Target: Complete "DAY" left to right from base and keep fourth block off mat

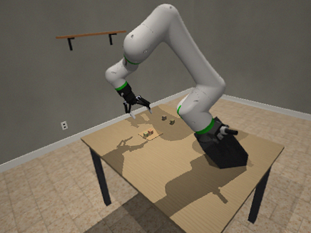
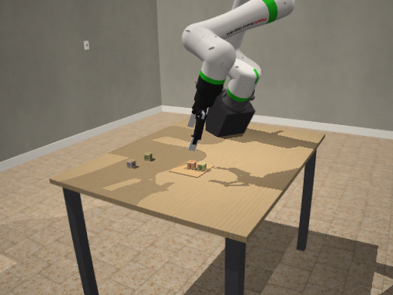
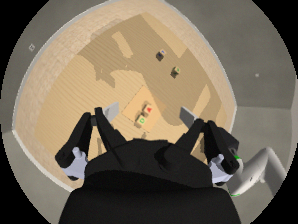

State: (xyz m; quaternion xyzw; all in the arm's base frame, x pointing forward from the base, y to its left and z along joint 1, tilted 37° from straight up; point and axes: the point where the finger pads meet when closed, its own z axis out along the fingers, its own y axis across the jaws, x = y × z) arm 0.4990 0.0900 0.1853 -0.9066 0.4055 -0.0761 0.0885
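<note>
We find the gripper (image 2: 195,131) spread wide and carrying nothing, raised above the table (image 2: 233,217) near the mat (image 2: 182,171). On the mat sit a red-marked block (image 2: 191,164) and a green-marked block (image 2: 202,166), touching. The two loose blocks (image 2: 131,163) (image 2: 147,156) lie off the mat, well to the left of the hand in the exterior view. We judge one of them must be fetched. No letters are legible, so we cannot tell which.
</note>
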